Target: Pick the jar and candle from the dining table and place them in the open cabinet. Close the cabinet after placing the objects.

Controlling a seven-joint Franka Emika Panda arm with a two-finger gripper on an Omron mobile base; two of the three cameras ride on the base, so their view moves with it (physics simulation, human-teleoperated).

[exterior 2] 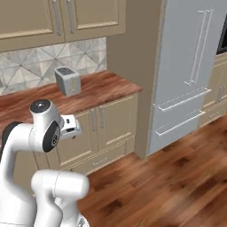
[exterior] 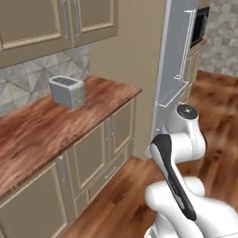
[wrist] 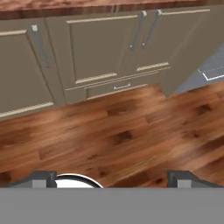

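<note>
Kitchen, plank floor (wrist: 113, 140) running under everything. Wood-grain counter (exterior: 42, 130) sitting over beige base cupboards (wrist: 100, 52) with grey bar handles. Toaster (exterior: 67, 91) standing upright on counter, against tiled wall (exterior: 28, 79). Wall cupboards (exterior: 42, 23) hanging above toaster, doors shut. Grey fridge (exterior 2: 190, 66) standing right of counter end. Gripper (wrist: 113, 178) hanging over floor before base cupboards, fingers (wrist: 181, 178) spreading wide, gripping nothing, touching nothing.
</note>
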